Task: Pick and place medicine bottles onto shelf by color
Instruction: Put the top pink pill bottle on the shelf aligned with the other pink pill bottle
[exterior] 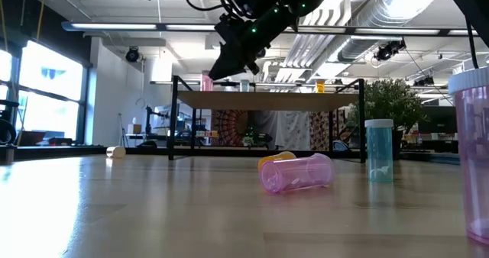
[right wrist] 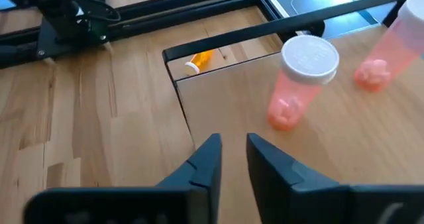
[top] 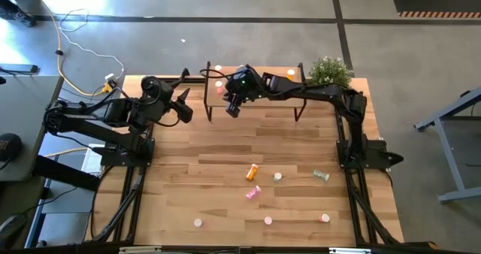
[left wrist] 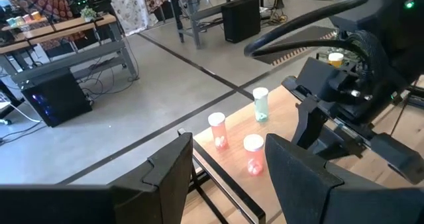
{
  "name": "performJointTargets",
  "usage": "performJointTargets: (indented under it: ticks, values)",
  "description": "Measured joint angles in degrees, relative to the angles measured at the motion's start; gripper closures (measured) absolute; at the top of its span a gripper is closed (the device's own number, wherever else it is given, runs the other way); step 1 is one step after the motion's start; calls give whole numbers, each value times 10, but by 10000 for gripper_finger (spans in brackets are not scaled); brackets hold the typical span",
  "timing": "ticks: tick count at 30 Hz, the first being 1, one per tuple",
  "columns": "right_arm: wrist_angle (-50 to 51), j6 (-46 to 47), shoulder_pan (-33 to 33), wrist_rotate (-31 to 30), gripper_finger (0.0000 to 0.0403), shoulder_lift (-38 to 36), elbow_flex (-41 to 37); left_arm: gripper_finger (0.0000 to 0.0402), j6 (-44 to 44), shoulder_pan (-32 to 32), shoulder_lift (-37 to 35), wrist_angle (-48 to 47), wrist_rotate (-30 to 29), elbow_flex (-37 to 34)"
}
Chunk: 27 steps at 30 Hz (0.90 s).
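- Right wrist view shows the right hand (right wrist: 233, 151) hovering over the near edge of the shelf (right wrist: 225, 98), its two dark fingers (right wrist: 205, 161) drawn close with only a narrow gap and nothing between them.
- Just beyond those fingers a red bottle (right wrist: 299, 81) with a white cap stands upright on the shelf, and a second red bottle (right wrist: 391, 48) stands at the edge of the picture.
- An orange bottle (right wrist: 197, 60) lies on the desk (right wrist: 86, 118) below the shelf's corner.
- High view: the right arm reaches from the right side of the desk across the shelf (top: 263, 89), so the right hand (top: 234, 106) sits over its left end.
- Left hand (top: 180, 104) waits just left of the shelf, above the desk; the left wrist view shows its fingers (left wrist: 298, 168) spread and empty.
- That view also shows two red bottles (left wrist: 253, 152) and one green bottle (left wrist: 260, 105) upright on the shelf, and an orange one (left wrist: 336, 58) farther along.
- Toward the front of the desk (top: 188, 171), an orange bottle (top: 253, 171) and a pink bottle (top: 252, 194) lie on their sides close together, and a green bottle (top: 322, 175) lies to their right.
- Several more bottles stand apart near the front edge, showing their white caps (top: 267, 220).
- A potted plant (top: 329, 71) stands at the far right corner.
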<state>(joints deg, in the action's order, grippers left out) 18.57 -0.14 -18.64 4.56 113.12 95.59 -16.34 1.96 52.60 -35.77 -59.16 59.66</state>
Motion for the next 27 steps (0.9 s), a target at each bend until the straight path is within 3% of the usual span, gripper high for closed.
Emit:
performJointTargets:
  ticks: [7, 27]
  values:
    - [-37, -34, -2, 5, 399, 0, 0, 222, 0, 0, 0, 0, -3, 0]
    - [-64, -40, -32, 12, 403, 20, -1, 222, 0, 56, 0, 5, 1, 0]
